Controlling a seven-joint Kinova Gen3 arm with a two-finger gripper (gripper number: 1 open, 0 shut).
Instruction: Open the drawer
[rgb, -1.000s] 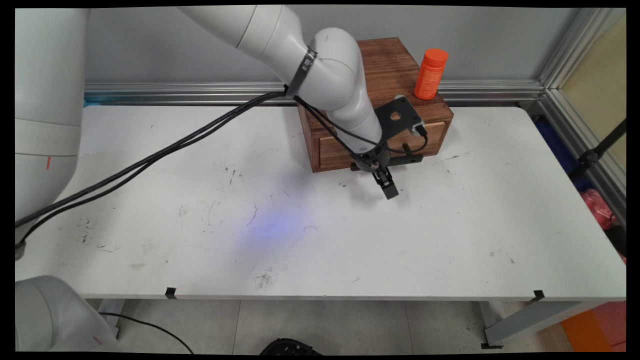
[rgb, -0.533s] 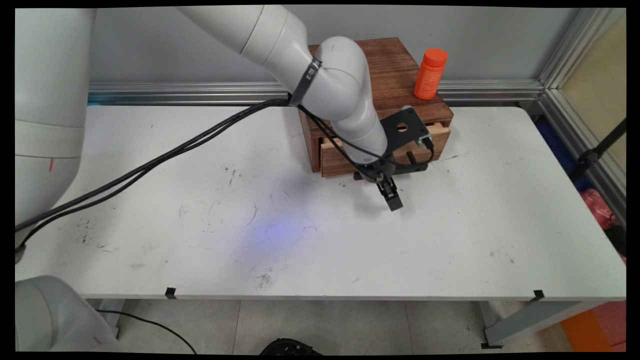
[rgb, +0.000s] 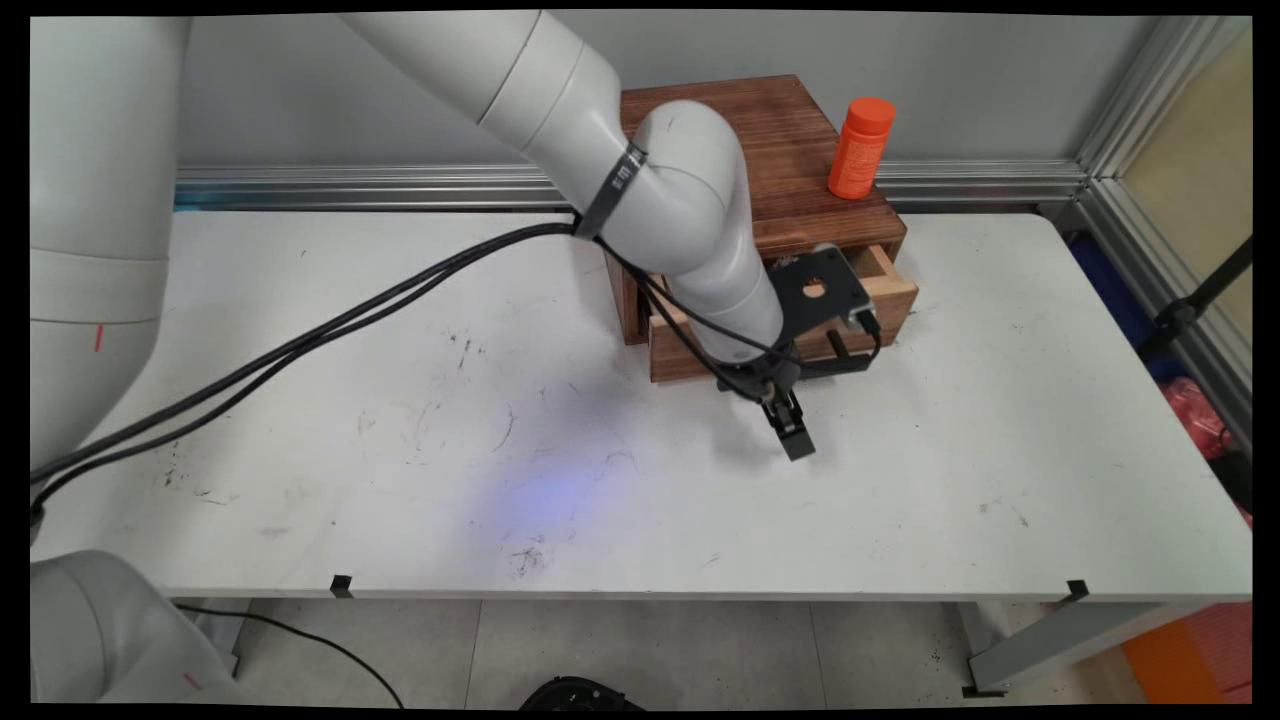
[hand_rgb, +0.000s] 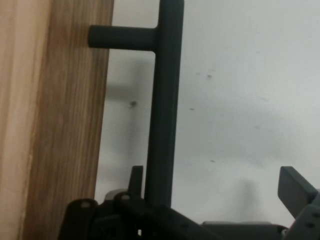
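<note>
A dark wooden box (rgb: 780, 150) stands at the back of the white table (rgb: 400, 450). Its light wooden drawer (rgb: 893, 292) is partly pulled out toward the table's near side. My gripper (rgb: 792, 425) hangs in front of the drawer face, pointing down at the table. In the hand view the drawer's black bar handle (hand_rgb: 162, 115) runs between the fingers of my gripper (hand_rgb: 215, 180), close against the left finger (hand_rgb: 136, 176). The right finger (hand_rgb: 295, 187) is far off it, so the gripper is open. The drawer front (hand_rgb: 65, 125) fills the left of that view. What is inside the drawer is hidden by the arm.
An orange bottle (rgb: 860, 147) stands upright on the box's top, at its right edge. Black cables (rgb: 300, 330) hang from the arm over the table's left half. A metal rail (rgb: 380, 185) runs along the wall behind the table.
The drawer was shut a second ago and has slid out toward the near side. My gripper moved the same way with the handle, down and slightly right in the main view.
</note>
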